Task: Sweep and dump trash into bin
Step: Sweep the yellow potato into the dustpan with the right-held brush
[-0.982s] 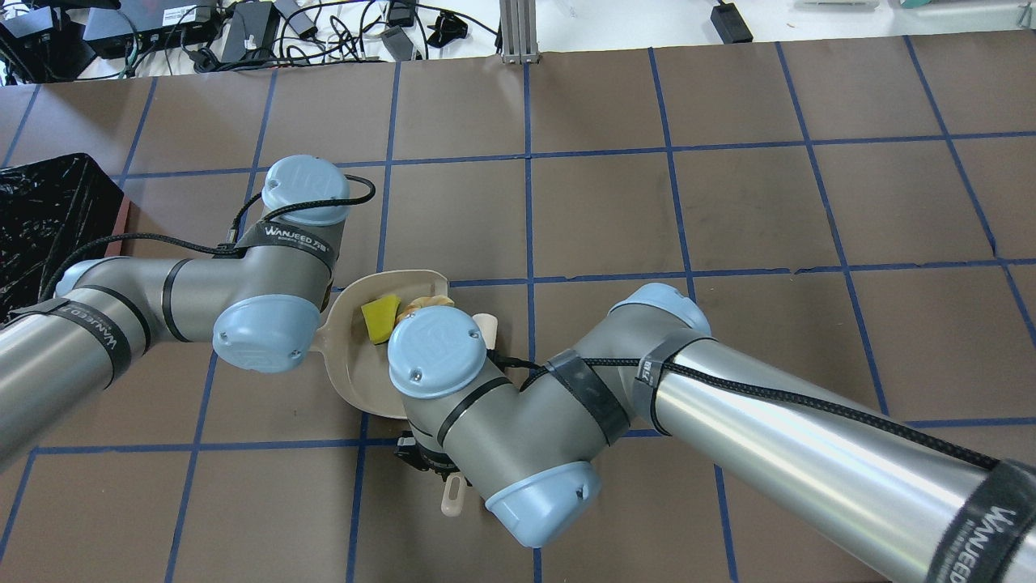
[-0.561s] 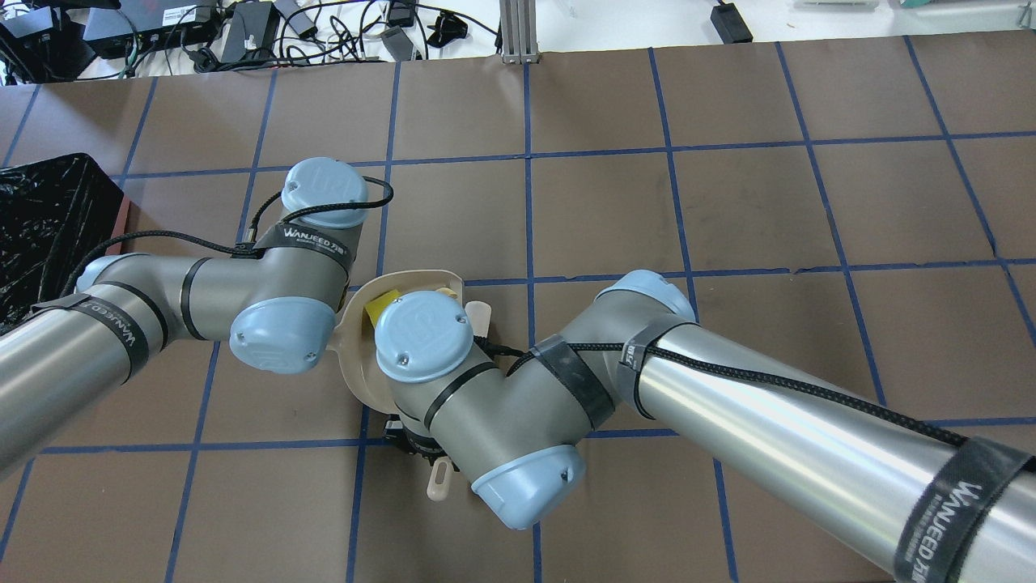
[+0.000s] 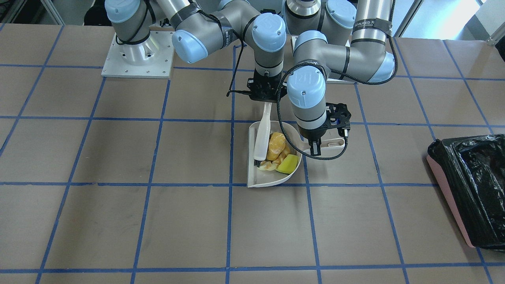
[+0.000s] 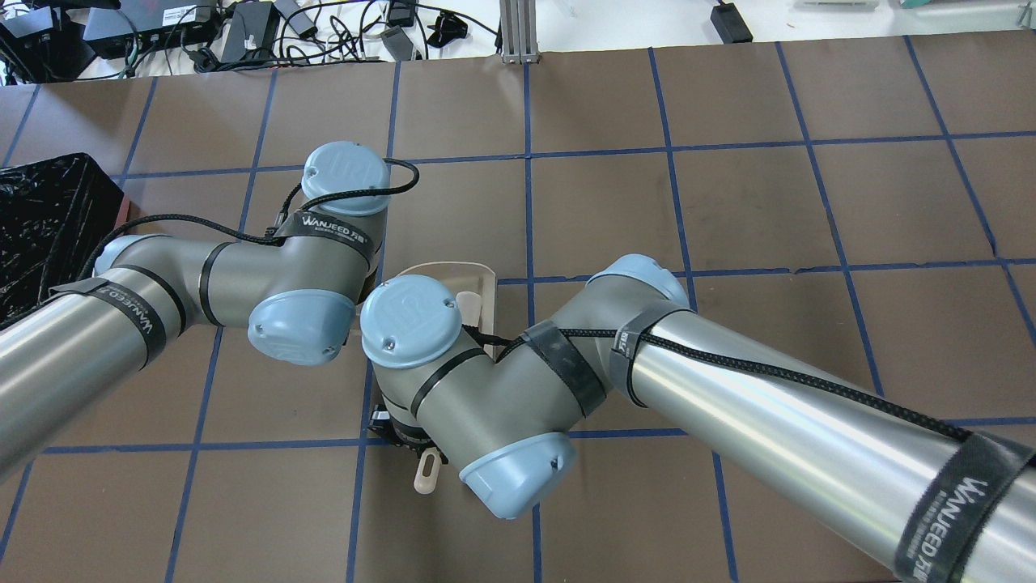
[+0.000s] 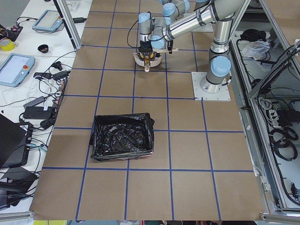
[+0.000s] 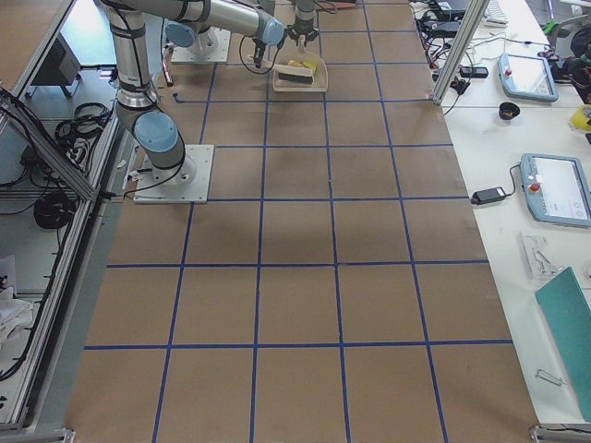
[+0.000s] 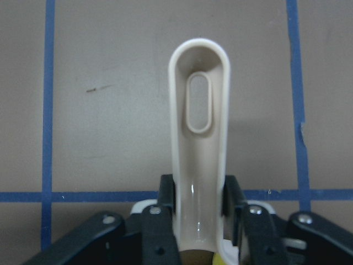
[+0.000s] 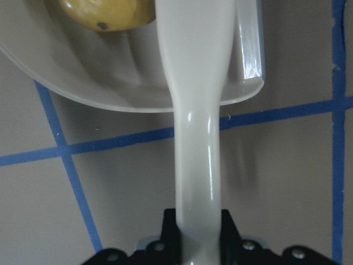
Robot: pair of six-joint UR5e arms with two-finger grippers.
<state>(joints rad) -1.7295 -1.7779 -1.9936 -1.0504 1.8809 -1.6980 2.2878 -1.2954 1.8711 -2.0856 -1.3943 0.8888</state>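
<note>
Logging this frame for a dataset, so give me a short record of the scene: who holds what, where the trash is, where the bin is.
left gripper: shut on dustpan handle
right gripper: shut on brush handle
trash: orange lump, croissant piece, yellow wedge, all in the dustpan
brush head: inside dustpan, beside the pieces
bin: off to the robot's left, apart from dustpan
dumping: not yet done
</note>
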